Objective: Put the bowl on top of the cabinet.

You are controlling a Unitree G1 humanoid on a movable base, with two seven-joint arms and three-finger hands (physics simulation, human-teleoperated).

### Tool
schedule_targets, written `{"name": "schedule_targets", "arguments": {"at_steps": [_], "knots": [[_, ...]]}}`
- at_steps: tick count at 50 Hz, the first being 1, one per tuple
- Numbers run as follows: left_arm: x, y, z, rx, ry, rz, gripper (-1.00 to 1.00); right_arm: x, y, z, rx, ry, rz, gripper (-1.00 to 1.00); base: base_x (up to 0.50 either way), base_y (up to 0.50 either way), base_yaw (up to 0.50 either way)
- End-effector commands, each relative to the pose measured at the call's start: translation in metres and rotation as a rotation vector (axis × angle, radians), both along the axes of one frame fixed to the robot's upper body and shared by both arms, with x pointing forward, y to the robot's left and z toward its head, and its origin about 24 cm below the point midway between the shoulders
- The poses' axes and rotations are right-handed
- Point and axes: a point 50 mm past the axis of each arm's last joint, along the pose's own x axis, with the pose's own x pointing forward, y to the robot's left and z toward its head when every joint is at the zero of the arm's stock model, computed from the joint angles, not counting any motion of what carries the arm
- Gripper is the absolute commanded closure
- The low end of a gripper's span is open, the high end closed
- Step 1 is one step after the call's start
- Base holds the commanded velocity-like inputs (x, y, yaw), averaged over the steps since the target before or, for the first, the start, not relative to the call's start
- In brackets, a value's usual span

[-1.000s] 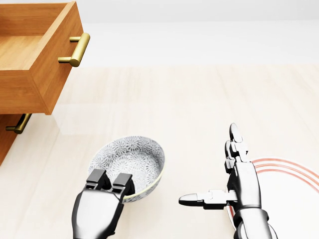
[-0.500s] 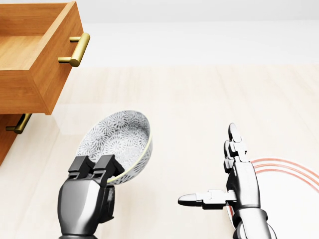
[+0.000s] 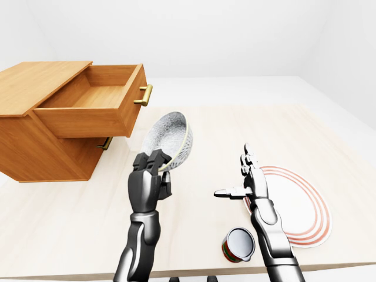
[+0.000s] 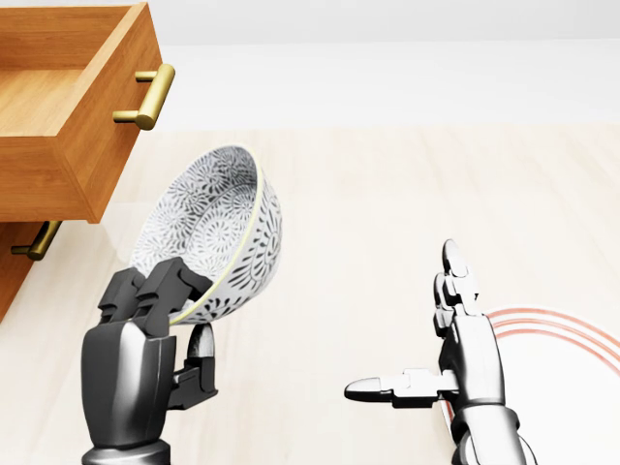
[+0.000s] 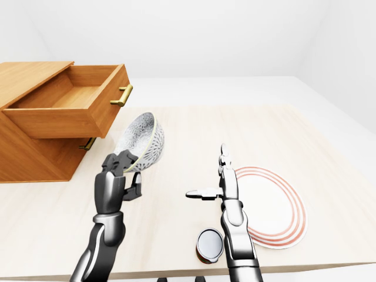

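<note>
Cabinet, left of the left-eye view, top drawer open; its top lies up and left of the bowl — airborne, tipped on edge, rim clamped in my left hand, the nearer one. Right hand spread, empty — apparently hovering.

In the head view the cabinet runs off the left and top edges, so only part of its open drawer shows, and the lower handle is half hidden under that drawer. The fingers of the left robot hand cover the lower rim of the bowl. The plate is cut by the right edge and lies partly behind the right robot hand. In the left-eye view the label on the can is too small to read
</note>
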Motion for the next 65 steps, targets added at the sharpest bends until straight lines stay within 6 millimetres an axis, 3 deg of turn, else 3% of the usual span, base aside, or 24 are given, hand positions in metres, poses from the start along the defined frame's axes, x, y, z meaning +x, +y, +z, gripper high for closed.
{"name": "schedule_targets", "arguments": {"at_steps": [1,14,22,38,55,65], "knots": [[-0.006,-0.003,0.028,-0.062,-0.07,-0.057,0.95,-0.001,0.001,0.0,-0.001,-0.001,0.004,-1.0,0.0,0.0,0.0],[-0.011,-0.007,0.066,-0.109,-0.158,-0.17,0.95,0.0,0.002,-0.001,-0.003,0.001,0.005,-1.0,0.0,0.0,0.0],[-0.012,-0.006,0.102,-0.141,-0.269,-0.254,0.95,0.0,0.002,-0.002,-0.004,0.002,0.007,-1.0,0.0,0.0,0.0],[-0.011,0.005,0.144,-0.117,-0.429,-0.299,0.95,0.0,0.004,-0.001,-0.006,0.0,0.01,-1.0,0.0,0.0,0.0],[-0.026,0.02,0.188,-0.095,-0.644,-0.349,0.95,0.001,0.005,-0.003,-0.007,0.005,0.011,-1.0,0.0,0.0,0.0],[-0.027,0.03,0.203,-0.061,-0.714,-0.334,0.95,0.001,0.004,-0.002,-0.006,0.003,0.011,-1.0,0.0,0.0,0.0]]}}
